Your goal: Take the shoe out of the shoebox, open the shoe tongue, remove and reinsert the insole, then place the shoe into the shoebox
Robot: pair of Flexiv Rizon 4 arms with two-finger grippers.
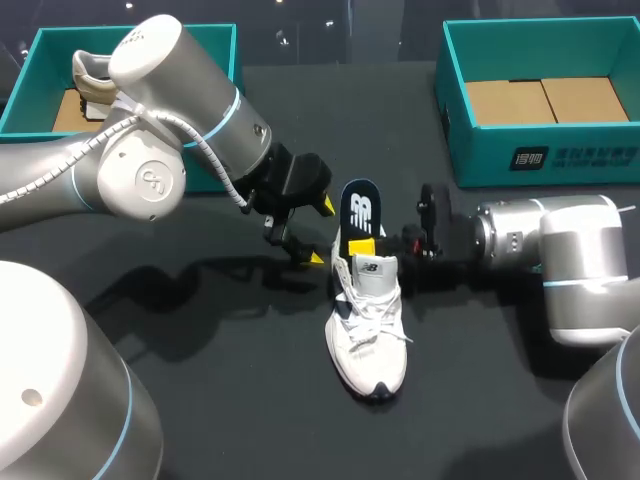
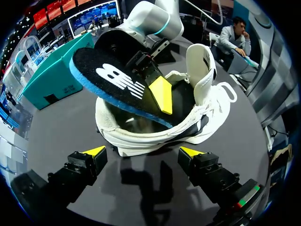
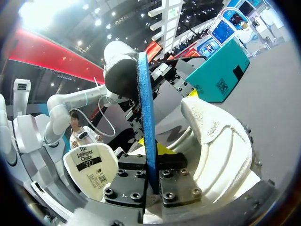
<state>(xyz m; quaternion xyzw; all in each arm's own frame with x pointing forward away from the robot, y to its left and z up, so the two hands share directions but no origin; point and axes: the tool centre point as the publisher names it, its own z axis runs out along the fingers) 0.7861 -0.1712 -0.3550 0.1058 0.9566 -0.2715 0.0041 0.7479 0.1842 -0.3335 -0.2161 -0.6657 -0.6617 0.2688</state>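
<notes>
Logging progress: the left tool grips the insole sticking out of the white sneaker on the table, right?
No: the right tool grips the insole, as the right wrist view shows; the left tool is open beside the sneaker. The rest is right.

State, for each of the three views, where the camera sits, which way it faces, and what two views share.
Head view: above and behind the robot, looking down on the table; both arms enter, left gripper and right gripper either side of the shoe.
Left wrist view: on the left wrist, facing the shoe's side; its own open gripper shows.
Right wrist view: on the right wrist, looking along the insole it clamps; its own gripper shows.
Shared: both wrist views show insole and shoe.
</notes>
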